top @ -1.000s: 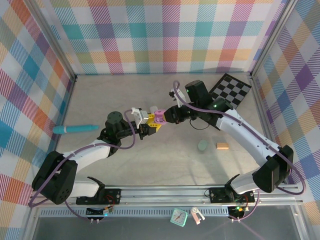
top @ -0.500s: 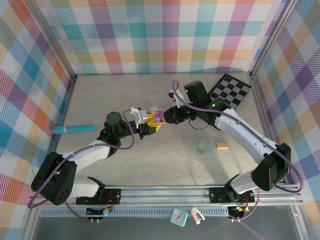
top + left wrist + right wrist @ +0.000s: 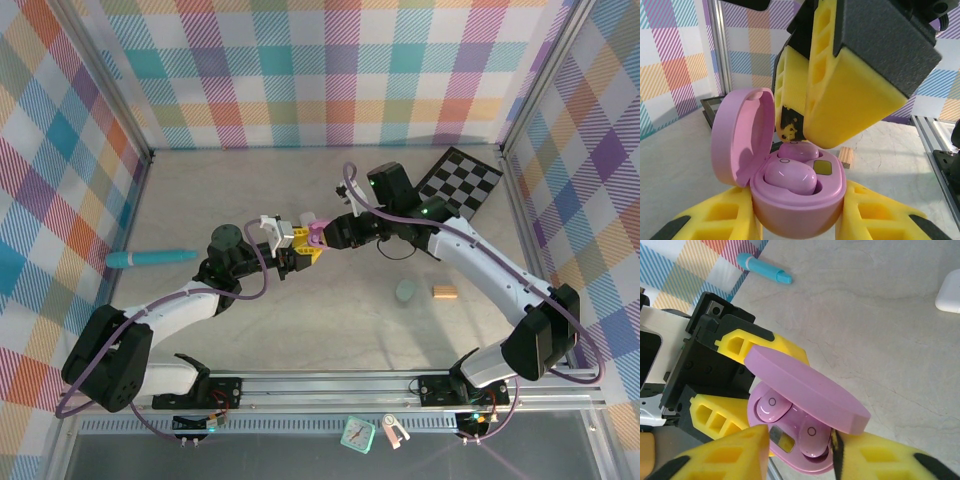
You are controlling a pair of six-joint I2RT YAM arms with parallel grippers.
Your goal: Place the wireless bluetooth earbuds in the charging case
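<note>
— Lilac case [image 3: 790, 200], where is it?
— Clamped in the left gripper [image 3: 797, 225], lid up. Both buds [image 3: 790, 177] sit in its wells.
— Right gripper [image 3: 801, 445]?
— Jaws apart, tips just over the rear bud. Beyond, a wood block [image 3: 845, 156] on the table [image 3: 890, 145].

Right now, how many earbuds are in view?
2. The front earbud and the rear earbud, both lilac, sit side by side in the open case, which the left pincer grips. Others may be hidden.
</note>
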